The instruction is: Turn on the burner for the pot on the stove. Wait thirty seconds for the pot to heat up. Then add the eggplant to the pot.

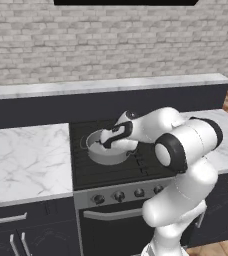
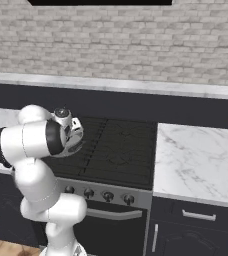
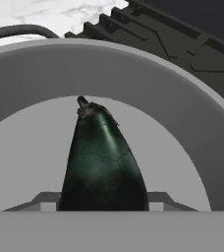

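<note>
The grey pot (image 1: 93, 148) stands on the left side of the black stove (image 1: 86, 172), hiding the burner beneath it. My gripper (image 1: 108, 143) reaches down into the pot from the right. In the hand view the dark glossy eggplant (image 3: 101, 162) stands between my fingertips (image 3: 42, 201), stem end pointing away, with the pot's grey wall (image 3: 182, 113) curving around it and the pot floor behind it. The gripper (image 3: 101, 203) is shut on the eggplant. In the right base view my own arm covers the pot.
A row of round knobs (image 1: 118, 195) runs along the stove's grey front strip, above the oven door handle (image 1: 111, 215). Marble counters (image 1: 21, 160) flank the stove on both sides (image 2: 196, 160). A brick wall with a raised ledge (image 1: 106, 85) closes the back.
</note>
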